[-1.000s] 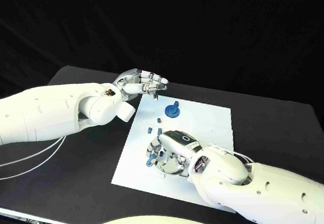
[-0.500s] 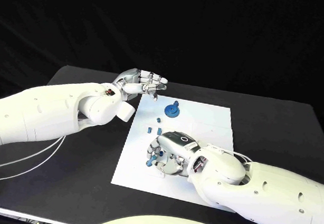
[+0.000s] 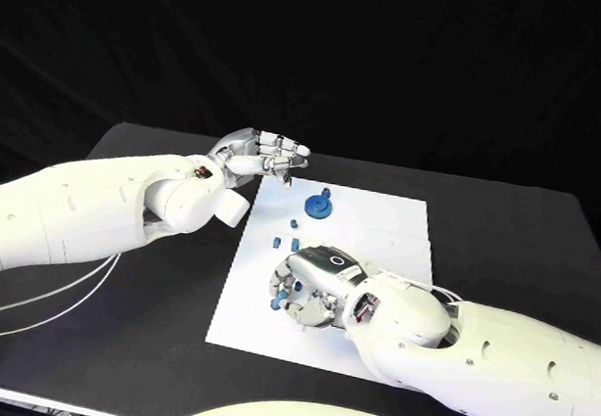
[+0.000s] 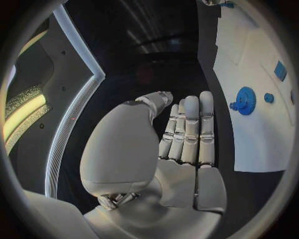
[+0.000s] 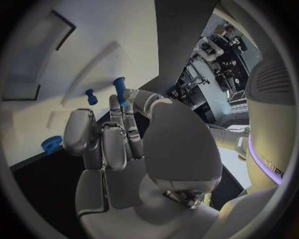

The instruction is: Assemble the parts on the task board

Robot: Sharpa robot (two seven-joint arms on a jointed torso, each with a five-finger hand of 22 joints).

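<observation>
Right, my right hand (image 3: 315, 286) is down over the near-left part of the task board (image 3: 384, 225), fingers curled among the small blue pieces there. In the right wrist view a blue peg (image 5: 119, 88) sits at the fingertips, but I cannot tell whether it's actually pinched or just touched. A second small peg (image 5: 91, 96) stands just beside it on the board, and a ribbed blue piece (image 5: 51, 144) lies near the board edge.

My left hand (image 3: 263, 154) hangs off the board's far-left corner, fingers straight and together, holding nothing. The blue gear (image 3: 320, 206) sits on the far part of the board, well apart from my right hand, with a little blue knob (image 4: 269, 97) beside it in the left wrist view.

Handling guess: these parts look like small, stiff, light plastic, probably slick, so easy to flick away or tip. I'd take the peg by its shaft between thumb and fingertip, light squeeze, keep it upright. For the gear, I'd grip across the toothed rim, not the hub.
</observation>
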